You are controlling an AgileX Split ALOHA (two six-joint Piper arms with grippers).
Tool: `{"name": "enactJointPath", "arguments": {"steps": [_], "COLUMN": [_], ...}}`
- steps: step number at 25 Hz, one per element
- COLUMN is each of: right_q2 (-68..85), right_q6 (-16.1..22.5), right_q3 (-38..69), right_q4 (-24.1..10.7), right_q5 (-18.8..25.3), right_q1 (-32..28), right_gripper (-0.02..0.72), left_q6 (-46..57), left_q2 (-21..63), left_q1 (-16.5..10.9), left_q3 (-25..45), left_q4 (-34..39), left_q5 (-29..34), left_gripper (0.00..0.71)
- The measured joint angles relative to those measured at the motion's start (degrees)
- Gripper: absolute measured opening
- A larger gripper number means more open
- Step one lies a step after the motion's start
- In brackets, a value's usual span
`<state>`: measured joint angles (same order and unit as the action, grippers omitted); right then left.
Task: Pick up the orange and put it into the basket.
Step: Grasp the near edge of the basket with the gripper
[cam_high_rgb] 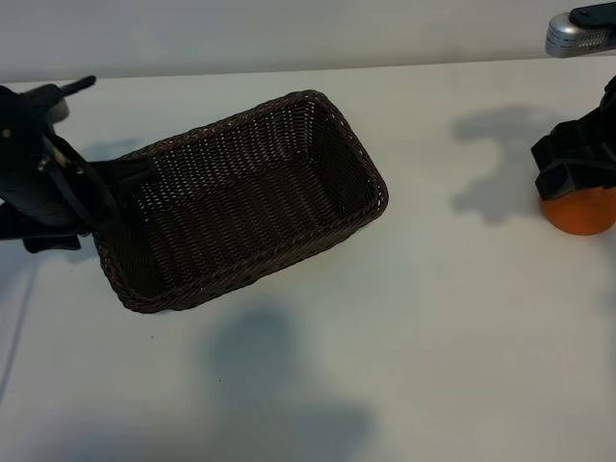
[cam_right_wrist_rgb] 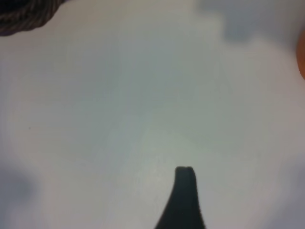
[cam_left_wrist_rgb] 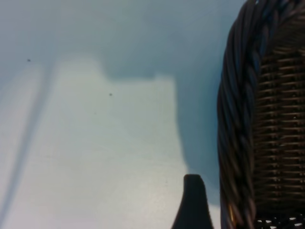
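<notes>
The orange [cam_high_rgb: 580, 213] sits on the white table at the far right, its upper part hidden behind my right gripper [cam_high_rgb: 574, 171], which hangs open well above it and off to one side. In the right wrist view only a sliver of the orange [cam_right_wrist_rgb: 302, 59] shows at the frame edge, well ahead of the one visible finger [cam_right_wrist_rgb: 184, 200]. The dark-brown wicker basket [cam_high_rgb: 371, 173] lies left of centre, empty. My left gripper [cam_high_rgb: 117, 179] is open at the basket's left end. In the left wrist view, its visible finger [cam_left_wrist_rgb: 193, 205] stands just outside the braided rim [cam_left_wrist_rgb: 236, 124].
A grey device [cam_high_rgb: 580, 34] pokes in at the top right corner. The table's far edge [cam_high_rgb: 404, 69] runs along the back. Bare tabletop [cam_high_rgb: 452, 289] lies between the basket and the orange and along the front.
</notes>
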<state>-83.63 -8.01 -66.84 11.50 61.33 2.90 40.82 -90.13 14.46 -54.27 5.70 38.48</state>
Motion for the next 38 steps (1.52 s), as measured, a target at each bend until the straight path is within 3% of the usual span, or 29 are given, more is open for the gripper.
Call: {"name": "enactJointPath", "arguments": {"steps": [18,38], "right_q2": [0.0,0.0], "right_q6": [-0.04,-0.04], "right_q3": [0.0,0.0], "right_q4": [0.0,0.0], "right_q5": [0.0,0.0], "right_q1": [0.0,0.0], "right_gripper": [0.589,0.589], "left_q6": [-1.59,-2.38], "left_q2": [-11.5,-12.74], "left_q1": [-0.01,-0.01], "left_q3": [0.0,0.06], "left_q4": [-0.34,-1.8], "left_q5": [-4.65,-7.56], "left_gripper": [0.567,0.544]}}
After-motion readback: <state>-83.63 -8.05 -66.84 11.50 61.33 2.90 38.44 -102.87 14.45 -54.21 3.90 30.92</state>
